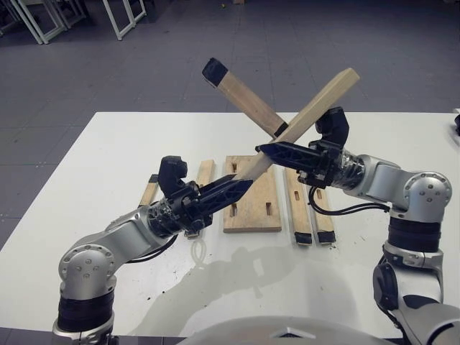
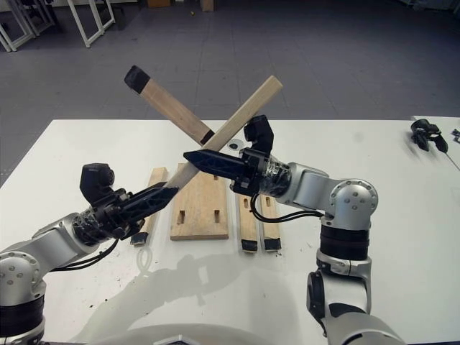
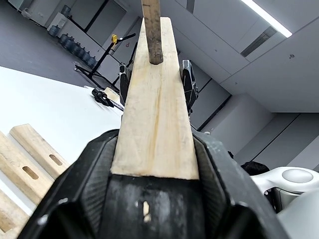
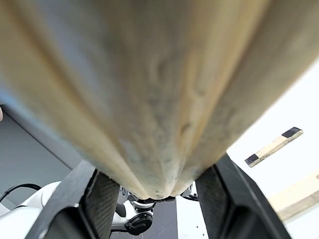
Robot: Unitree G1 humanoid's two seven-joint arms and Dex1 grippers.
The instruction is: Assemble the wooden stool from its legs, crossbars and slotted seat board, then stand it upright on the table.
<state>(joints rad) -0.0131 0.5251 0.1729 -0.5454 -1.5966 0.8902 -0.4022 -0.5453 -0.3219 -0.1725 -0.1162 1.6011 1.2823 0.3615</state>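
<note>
A white rectangular table [image 1: 86,180] stands on a dark grey tiled floor [image 1: 72,72], with white metal frame legs [image 1: 118,34] behind it, a long bright ceiling light strip [image 3: 266,19] overhead, and perhaps blue water jugs [image 3: 75,47] by the far wall.

The black-ended leg [image 1: 323,97] clamped in both grippers is seen as pale, bare wood, matt, with fine lengthwise grain. The black-capped crossbar joined to it is made of similar wood. Both grippers are moulded in matt black plastic. The seat board [image 1: 251,205] is left unvarnished; the table [image 1: 108,158] is finished smooth, matt white.
</note>
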